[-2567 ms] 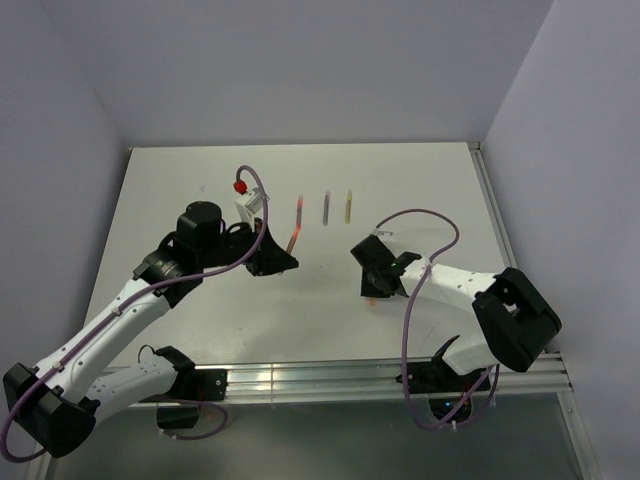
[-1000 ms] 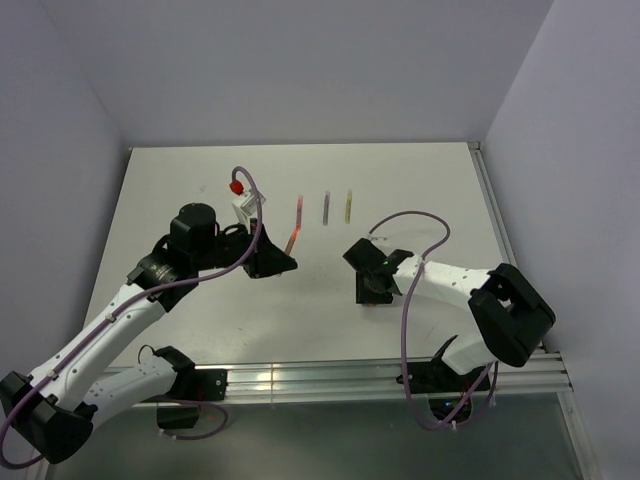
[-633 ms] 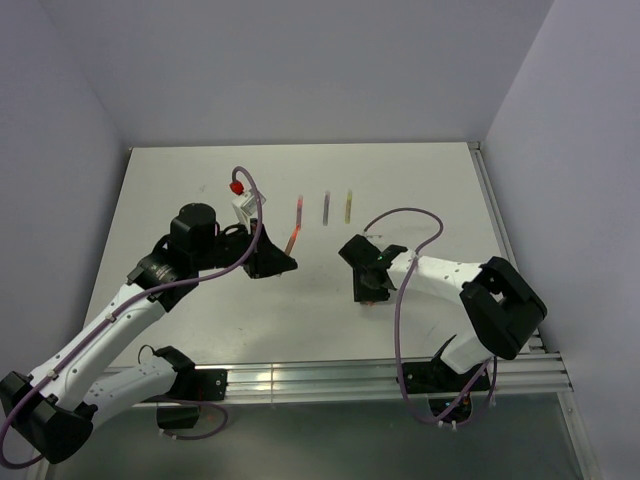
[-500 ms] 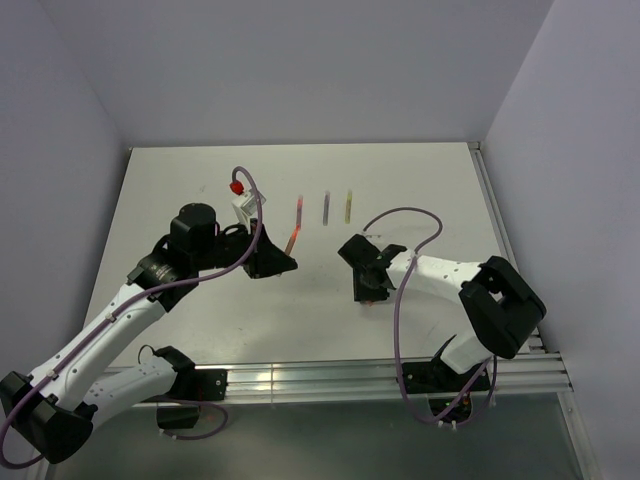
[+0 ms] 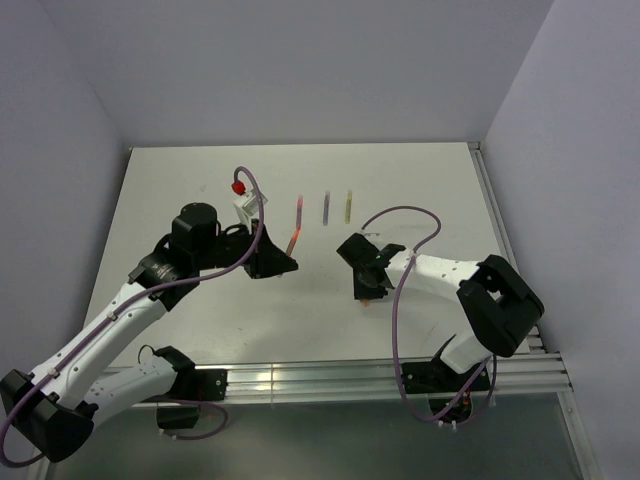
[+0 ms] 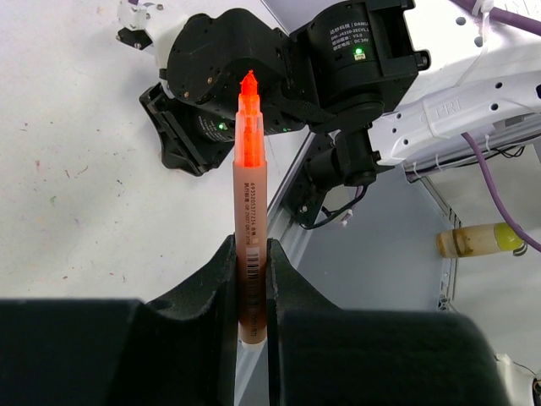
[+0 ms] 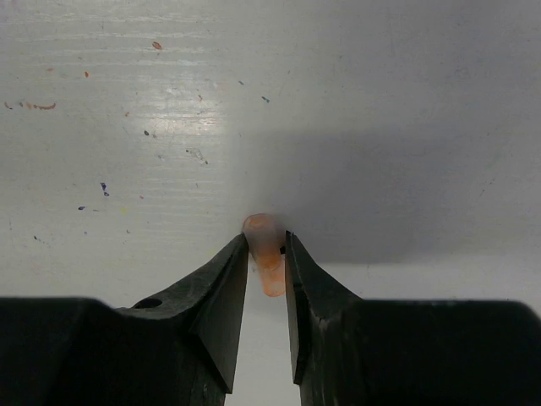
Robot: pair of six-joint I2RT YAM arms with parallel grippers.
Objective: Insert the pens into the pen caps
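Orange-red pen [image 6: 250, 186], tip bare, is grasped by the left gripper [image 6: 251, 254] above the desk [image 5: 450, 190]; pink-red pen [image 5: 299, 207], purple pen [image 5: 326, 206] and yellow pen [image 5: 348, 205] are laid toward its far edge; an orange cap [image 7: 264, 230] lies on the desk between the right gripper's closing fingers.

A white, speckled surface [image 5: 420, 180] sits between plain pale lilac walls [image 5: 300, 70], with a metal rail [image 5: 300, 378] along its near edge.

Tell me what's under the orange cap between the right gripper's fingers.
Only the bare white table, speckled with small marks. The orange cap seems to lie on it, between the right gripper's closing fingers. The cap's near end shows between the fingers.
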